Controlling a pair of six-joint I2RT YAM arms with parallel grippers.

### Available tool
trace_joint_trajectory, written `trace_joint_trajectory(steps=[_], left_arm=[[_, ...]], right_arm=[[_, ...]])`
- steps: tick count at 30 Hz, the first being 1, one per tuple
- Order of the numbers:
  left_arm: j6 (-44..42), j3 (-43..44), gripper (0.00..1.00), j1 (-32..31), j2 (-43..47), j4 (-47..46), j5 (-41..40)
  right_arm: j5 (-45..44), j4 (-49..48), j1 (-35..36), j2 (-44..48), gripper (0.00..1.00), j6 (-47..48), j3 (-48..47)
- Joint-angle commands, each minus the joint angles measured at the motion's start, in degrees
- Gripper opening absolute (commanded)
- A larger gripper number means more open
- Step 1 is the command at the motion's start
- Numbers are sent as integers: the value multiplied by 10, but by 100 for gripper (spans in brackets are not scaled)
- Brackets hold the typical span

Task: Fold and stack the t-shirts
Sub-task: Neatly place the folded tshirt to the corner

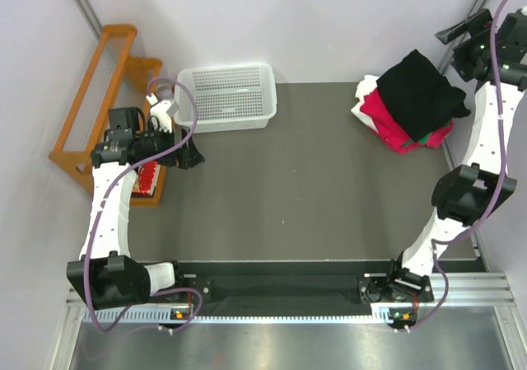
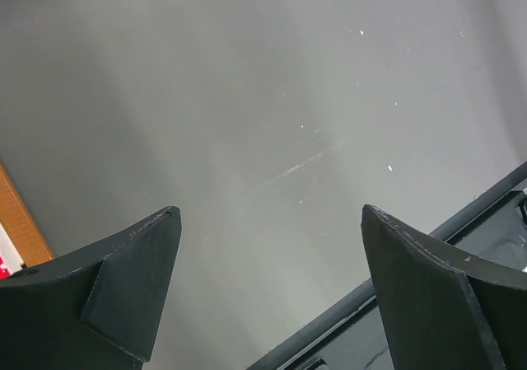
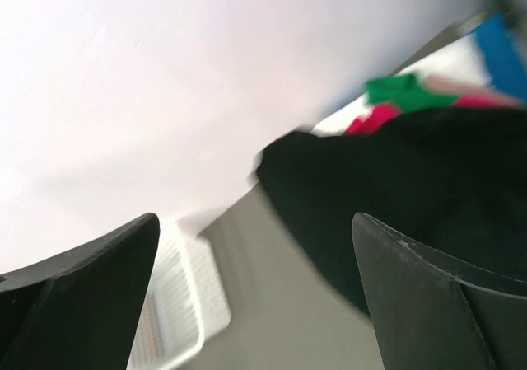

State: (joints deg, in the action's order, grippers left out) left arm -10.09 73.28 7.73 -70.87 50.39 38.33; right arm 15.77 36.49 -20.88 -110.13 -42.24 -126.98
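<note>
The folded t-shirts lie stacked at the table's far right: a black one [image 1: 420, 90] on top, a red one [image 1: 385, 121] under it, a sliver of green [image 1: 425, 140] and a white one [image 1: 364, 106] at the bottom. The right wrist view shows the black shirt [image 3: 412, 189] with green [image 3: 403, 90] and red [image 3: 370, 119] edges, blurred. My right gripper [image 1: 454, 34] [image 3: 255, 222] is open and empty, raised beside the stack near the back wall. My left gripper [image 1: 191, 156] [image 2: 270, 211] is open and empty above bare table at the left.
A white perforated basket [image 1: 226, 96] stands at the back left, also in the right wrist view [image 3: 177, 304]. An orange wooden rack [image 1: 103, 98] stands on the table's left edge with a red item [image 1: 146, 176] by it. A black rail [image 1: 288, 283] [image 2: 461, 222] runs along the near edge.
</note>
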Motion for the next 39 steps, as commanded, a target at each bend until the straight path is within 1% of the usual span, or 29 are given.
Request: trace_joint_trajectory(steps=[1, 3, 4, 6, 7, 8, 10, 12, 14, 16, 18, 19, 20, 21, 22, 25, 26, 29, 30, 34, 36, 37, 39], left_arm=[[-7, -5, 95, 2, 21, -3, 11], [-11, -5, 95, 2, 25, -2, 9], [-11, -5, 95, 3, 25, -1, 4], [-14, -5, 95, 3, 28, 0, 2], [-14, -6, 95, 2, 28, 0, -1], [-14, -7, 95, 2, 30, 0, -3], [-16, -9, 95, 2, 29, -2, -5], [-19, -12, 95, 2, 29, -1, -5], [-24, -13, 95, 2, 26, 1, -8], [-26, -14, 95, 2, 24, 1, -11], [-28, -16, 95, 3, 21, 1, -14], [-28, -15, 95, 3, 19, 1, -15], [-29, -15, 95, 3, 14, 1, -18], [-29, -14, 95, 2, 12, 1, -19], [-29, -13, 95, 3, 9, 0, -20], [-27, -10, 95, 2, -1, -1, -20], [-27, -10, 95, 2, -6, -3, -20], [-25, -12, 95, 2, -10, -4, -22], [-25, -11, 95, 3, -11, -5, -23], [-20, -17, 95, 2, -12, -9, -21], [-15, -17, 95, 2, -12, -12, -17], [-13, -17, 95, 2, -12, -12, -14], [-13, -16, 95, 2, -12, -12, -14]], right_arm=[[74, -7, 62, 57, 100, 22, 39], [104, -11, 80, 64, 100, 29, 66], [117, -16, 91, 68, 100, 28, 105], [150, -39, 93, 76, 100, 20, 152], [154, -53, 89, 80, 100, 9, 212], [160, -98, 86, 84, 100, 0, 242], [176, -134, 72, 73, 100, -24, 288], [182, -150, 65, 35, 99, -33, 282], [178, -171, 56, 6, 100, -43, 257], [195, -189, 47, -44, 100, -62, 217], [231, -231, 42, -95, 100, -83, 194], [251, -254, 37, -111, 99, -119, 181], [273, -326, 36, -126, 100, -145, 179], [300, -344, 33, -162, 100, -170, 174], [300, -346, 29, -179, 100, -196, 162], [305, -360, 20, -237, 100, -238, 171], [306, -390, 20, -249, 100, -246, 178], [304, -379, 17, -284, 100, -229, 194], [306, -377, 17, -287, 100, -223, 201], [328, -440, 17, -264, 100, -237, 278], [350, -479, 18, -230, 100, -266, 321], [356, -528, 20, -215, 100, -278, 334], [370, -561, 22, -170, 100, -300, 344]])
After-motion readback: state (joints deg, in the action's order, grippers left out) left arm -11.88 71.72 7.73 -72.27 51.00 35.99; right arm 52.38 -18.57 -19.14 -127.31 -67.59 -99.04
